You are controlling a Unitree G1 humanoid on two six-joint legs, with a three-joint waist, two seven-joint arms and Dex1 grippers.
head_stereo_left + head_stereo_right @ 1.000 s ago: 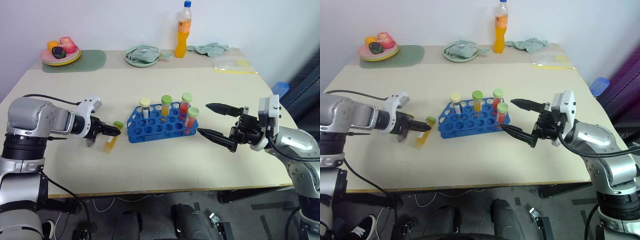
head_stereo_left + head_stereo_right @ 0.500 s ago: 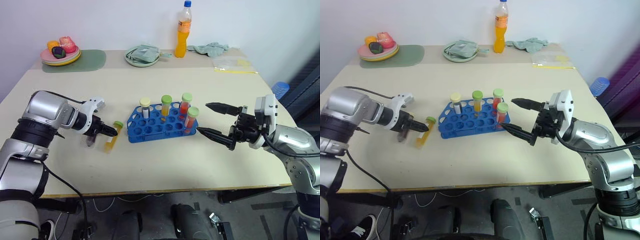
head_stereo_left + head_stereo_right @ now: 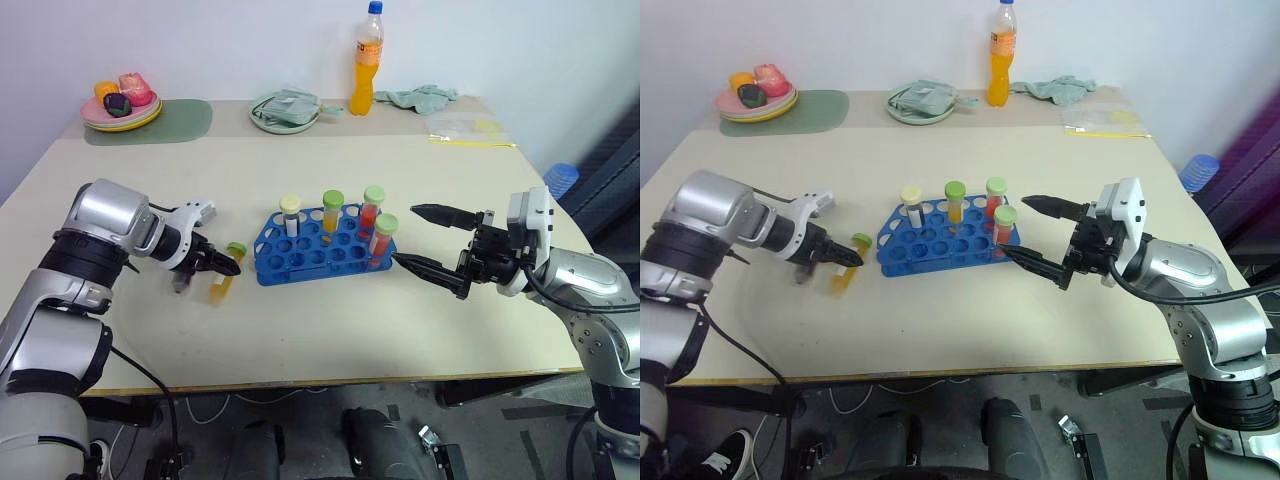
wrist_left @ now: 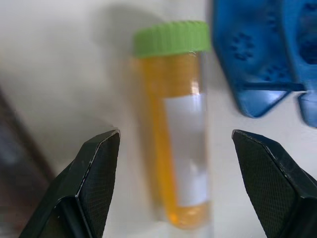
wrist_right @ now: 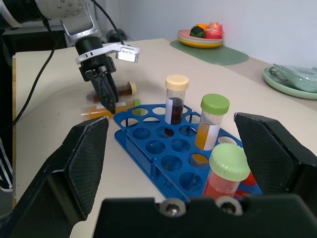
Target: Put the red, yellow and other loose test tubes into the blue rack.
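My left pincer (image 3: 228, 265) points steeply down over the loose yellow tube (image 4: 174, 124), its fingers (image 4: 94, 183) spread wide to either side of it and touching nothing; the tube lies flat on the counter (image 3: 300, 330) with its green cap (image 4: 171, 38) toward the far edge, just beside the left end of the blue rack (image 3: 322, 250). A second loose tube (image 5: 116, 90), brown with a pale cap, lies on the counter just past the yellow one, on the side away from the rack. The rack sits near the middle of the counter and holds four upright tubes: a cream-capped dark one (image 3: 290, 214), a green-capped orange one (image 3: 332, 212) and two green-capped red ones (image 3: 373, 208). My right pincer (image 3: 430, 242) hovers level just off the rack's right end, fully spread and empty.
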